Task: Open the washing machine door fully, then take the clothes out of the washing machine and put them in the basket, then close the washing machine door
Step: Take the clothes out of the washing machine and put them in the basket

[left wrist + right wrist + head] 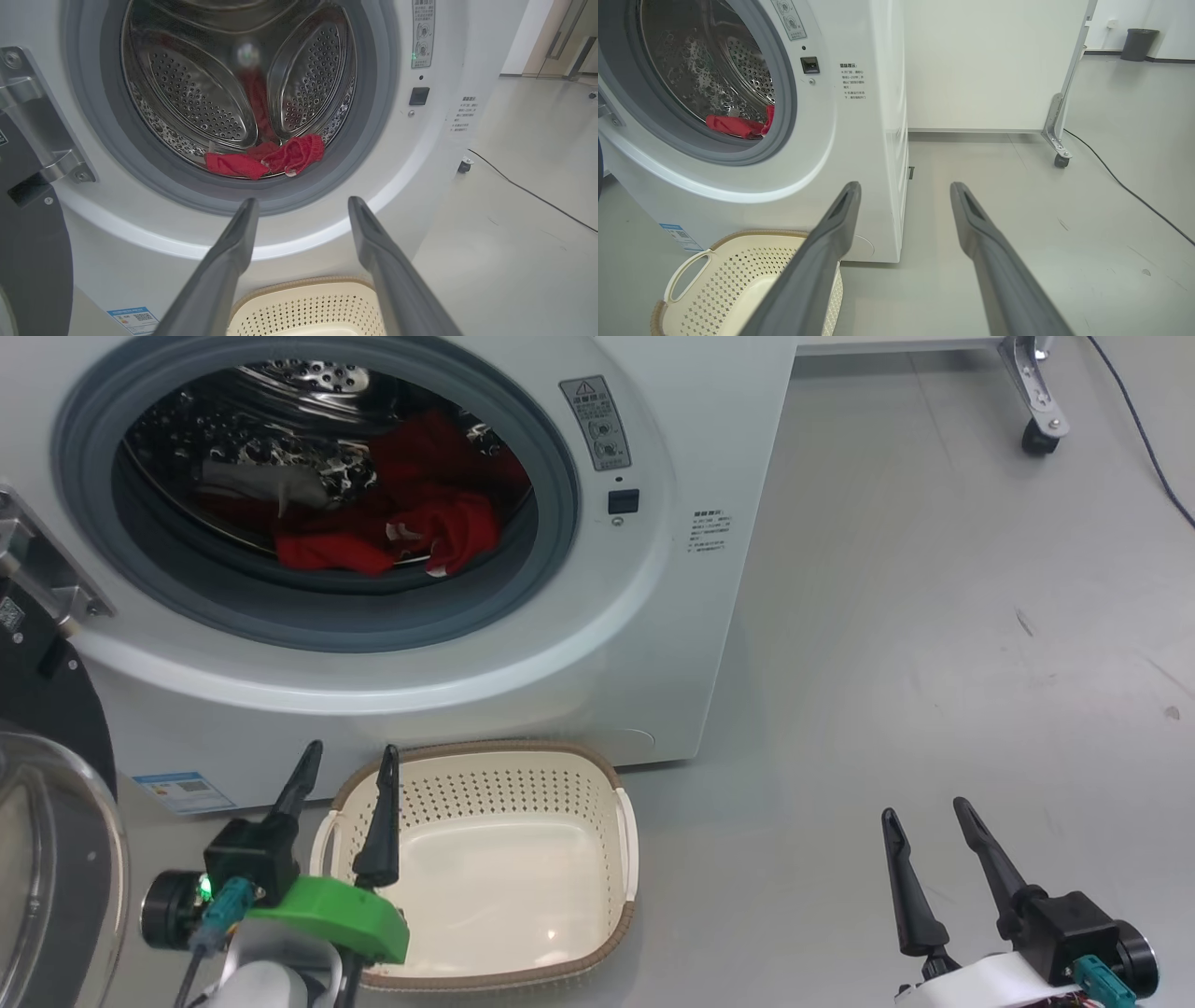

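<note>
- Down on the grey floor, the washing machine [709, 616] is a white, smooth-sided box whose round mouth faces the near side.
- The washing machine door [56, 728], a glossy black ring around bulging clear glass, hangs swung out on its hinge at the left.
- Inside the grey rubber gasket [551, 476], the clothes [439, 523] lie as a soft red heap stretched left to right on the floor of the perforated steel drum [196, 93].
- The basket [485, 747], cream plastic with a brown woven-look rim, sits open side up just in front of the machine, with white handles at its left and right.
- The left gripper [351, 749] points toward the machine above the basket's left corner, fingers spread wide and empty.
- The right gripper [925, 808] is well off to the right over bare floor, equally wide and empty.
</note>
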